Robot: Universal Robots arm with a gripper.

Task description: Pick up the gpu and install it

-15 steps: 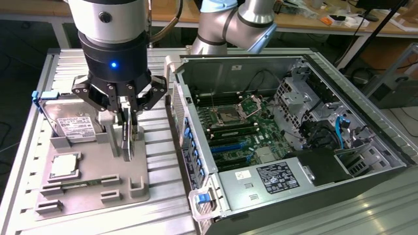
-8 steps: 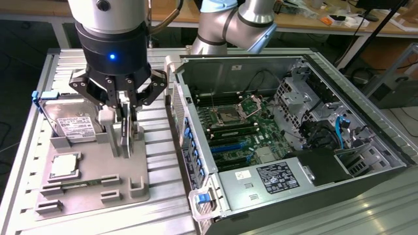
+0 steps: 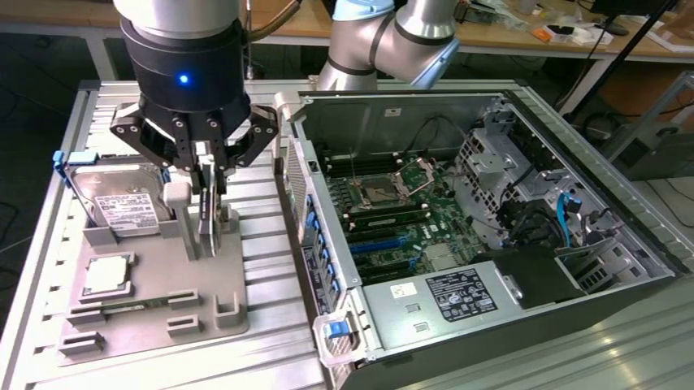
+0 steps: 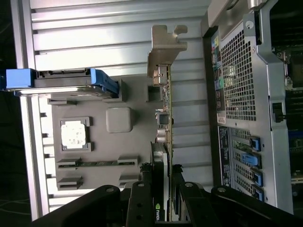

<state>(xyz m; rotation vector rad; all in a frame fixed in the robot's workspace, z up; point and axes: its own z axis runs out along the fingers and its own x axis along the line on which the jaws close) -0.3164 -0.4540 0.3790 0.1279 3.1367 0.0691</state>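
The gpu [image 3: 210, 218] stands on edge in the grey fixture tray [image 3: 152, 329], to the exterior view's left of the open computer case [image 3: 607, 244]. In the wrist view the gpu [image 4: 164, 111] shows edge-on as a thin dark card, its silver end bracket [image 4: 165, 47] reaching past the tray's edge. My gripper [image 3: 213, 199] hangs straight down over the card. Its black fingers [image 4: 142, 194] press against both faces of the card's black end. The gripper [image 4: 161, 191] is shut on the gpu. I cannot tell whether the card has left its slot.
In the tray lie a silver hard drive [image 3: 125, 199] in a blue caddy, a square processor [image 3: 109, 275] and a slim memory stick [image 3: 119, 307]. The case's motherboard [image 3: 391, 215] lies exposed, with blue slot clips [image 3: 325, 260] along its near wall. Ribbed aluminium table [image 3: 271, 325] surrounds everything.
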